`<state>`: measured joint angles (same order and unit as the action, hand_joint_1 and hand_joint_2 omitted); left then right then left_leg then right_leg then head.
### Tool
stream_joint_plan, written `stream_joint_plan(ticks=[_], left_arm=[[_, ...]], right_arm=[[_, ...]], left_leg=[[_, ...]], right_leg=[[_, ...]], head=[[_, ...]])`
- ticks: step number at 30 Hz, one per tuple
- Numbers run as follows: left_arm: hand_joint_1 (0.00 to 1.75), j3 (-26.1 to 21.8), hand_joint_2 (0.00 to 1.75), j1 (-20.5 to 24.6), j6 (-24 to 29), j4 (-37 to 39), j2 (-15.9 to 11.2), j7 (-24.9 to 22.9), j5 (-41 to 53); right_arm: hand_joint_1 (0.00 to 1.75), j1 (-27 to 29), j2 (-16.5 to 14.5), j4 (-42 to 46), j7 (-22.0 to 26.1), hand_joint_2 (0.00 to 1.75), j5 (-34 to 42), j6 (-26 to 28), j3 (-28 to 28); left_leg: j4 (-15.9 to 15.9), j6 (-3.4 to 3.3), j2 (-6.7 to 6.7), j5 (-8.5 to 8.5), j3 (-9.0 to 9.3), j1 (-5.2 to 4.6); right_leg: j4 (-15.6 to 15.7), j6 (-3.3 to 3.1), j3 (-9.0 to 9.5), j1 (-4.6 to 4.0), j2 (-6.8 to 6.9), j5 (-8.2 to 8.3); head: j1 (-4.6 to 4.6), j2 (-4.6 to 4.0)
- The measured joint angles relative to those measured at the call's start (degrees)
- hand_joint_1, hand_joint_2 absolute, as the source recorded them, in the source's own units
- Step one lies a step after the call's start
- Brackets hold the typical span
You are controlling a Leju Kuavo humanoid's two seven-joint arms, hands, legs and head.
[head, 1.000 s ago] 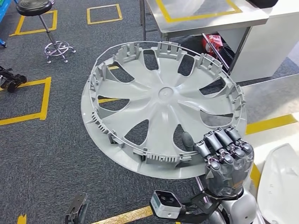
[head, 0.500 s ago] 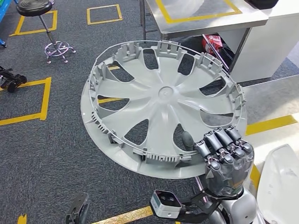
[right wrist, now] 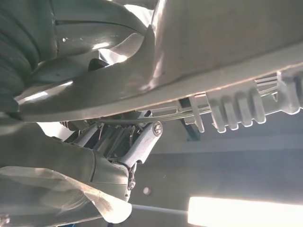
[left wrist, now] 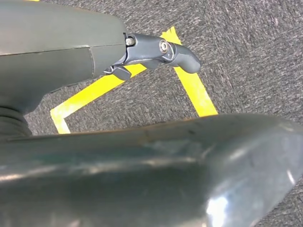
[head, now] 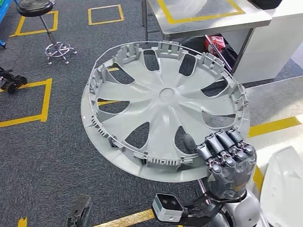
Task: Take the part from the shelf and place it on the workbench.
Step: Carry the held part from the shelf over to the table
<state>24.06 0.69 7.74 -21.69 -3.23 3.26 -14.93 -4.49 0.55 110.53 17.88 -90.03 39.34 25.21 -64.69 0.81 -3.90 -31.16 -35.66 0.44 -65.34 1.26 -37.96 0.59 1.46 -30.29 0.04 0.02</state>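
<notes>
Part: grey plastic wheel cover [head: 162,106], inner face up, clip tabs and ribs standing round the rim, spoke-shaped cut-outs through the dish. It is off the shelf and in the air over the carpeted floor [head: 42,151], tilted a little, its far rim toward the bench [head: 210,19].

Hold: right hand [head: 228,161] grips the near-right rim, fingers [head: 223,142] curled over the top edge, thumb tip visible through a cut-out just inside. In the right wrist view the rim's ribbed edge [right wrist: 243,106] crosses above the hand's linkage. Grip is at one point of the rim only, so the whole disc hangs off it.

Left hand [left wrist: 161,49]: holding nothing in the left wrist view, where it hangs over carpet and a yellow tape line [left wrist: 192,90]; one finger extended, how far the rest are spread I cannot tell.

Handling, judged: light for its width, thin moulded plastic, fairly stiff across the dish but likely to flex and sway from a one-sided hold. Smooth surface could slip. Tabs look snappable, so best not to land it on them hard. Rim between tabs or a spoke edge seems the sound place to grip.

Surroundings: stool [head: 39,14] at far left, white panel [head: 282,189] at near right.
</notes>
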Motion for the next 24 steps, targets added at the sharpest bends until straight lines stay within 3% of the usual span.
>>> stream_joint_plan(ticks=[24], left_arm=[[0.0, 0.0, 0.0, 0.4, -0.2, 0.5, -0.3, 0.0, 0.0]], right_arm=[[1.75, -0.3, -0.5, -0.5, -1.4, 1.75, 0.0, 0.0, 0.4]], left_leg=[[0.0, 0.0, 0.0, 0.0, 0.01, 0.0]], right_leg=[[0.0, 0.0, 0.02, 0.0, 0.0, 0.0]], head=[[0.0, 0.0]])
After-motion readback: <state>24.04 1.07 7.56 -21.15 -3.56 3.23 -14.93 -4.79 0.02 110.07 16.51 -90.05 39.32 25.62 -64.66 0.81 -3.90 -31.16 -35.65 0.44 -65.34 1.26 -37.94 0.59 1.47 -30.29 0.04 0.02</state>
